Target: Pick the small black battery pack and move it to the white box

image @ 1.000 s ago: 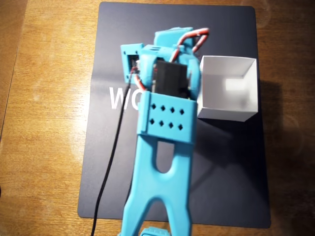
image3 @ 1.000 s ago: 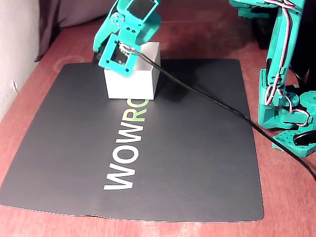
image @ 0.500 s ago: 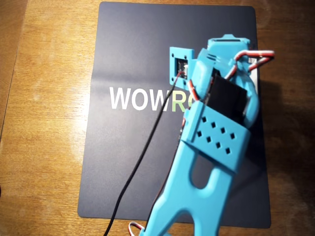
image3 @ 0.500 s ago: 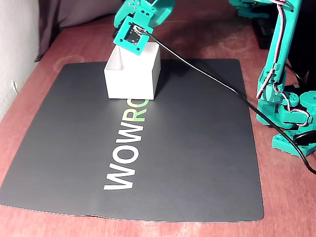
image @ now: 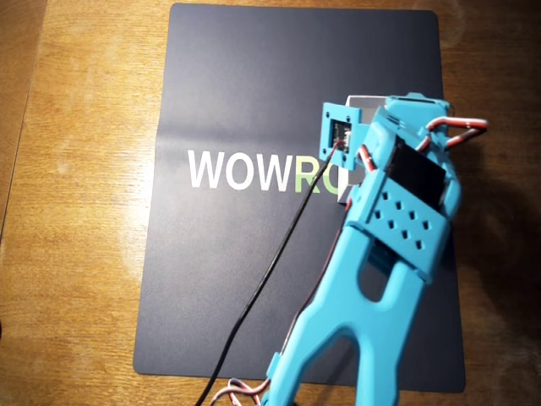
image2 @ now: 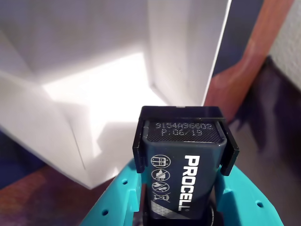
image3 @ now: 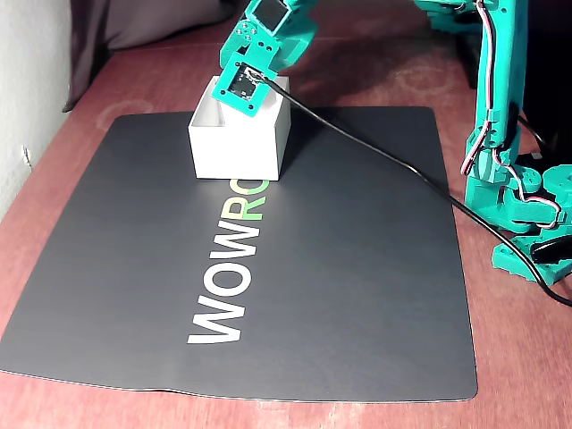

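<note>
Battery pack clamped between the jaws of the gripper, held over the open white box in wrist view; box sits on black mat on table, arm above it

We see the small black battery pack at the wrist view's bottom centre, white PROCELL lettering upward, above the open white box. In the fixed view that box stands upper left of centre.
</note>
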Motion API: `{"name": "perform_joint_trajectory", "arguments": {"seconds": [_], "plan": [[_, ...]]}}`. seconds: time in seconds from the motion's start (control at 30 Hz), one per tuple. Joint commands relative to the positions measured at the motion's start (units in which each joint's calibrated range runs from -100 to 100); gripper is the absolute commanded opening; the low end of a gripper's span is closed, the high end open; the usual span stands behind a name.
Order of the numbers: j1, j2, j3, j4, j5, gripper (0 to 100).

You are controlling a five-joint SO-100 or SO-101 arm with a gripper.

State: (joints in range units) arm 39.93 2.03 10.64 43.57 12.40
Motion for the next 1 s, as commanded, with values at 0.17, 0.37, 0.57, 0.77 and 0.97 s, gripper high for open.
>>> {"name": "perform_joint_trajectory", "arguments": {"seconds": [0.17, 0.37, 0.57, 0.77, 0.97], "plan": [[0.37, 2.13, -0.52, -1.41, 2.02, 8], [0.02, 5.38, -0.52, -1.32, 5.99, 8], [-1.27, 7.30, -0.52, -1.06, 9.20, 8], [-1.51, 7.39, -0.52, -1.06, 11.10, 8], [-1.51, 7.39, -0.61, -0.97, 11.26, 13]]}}
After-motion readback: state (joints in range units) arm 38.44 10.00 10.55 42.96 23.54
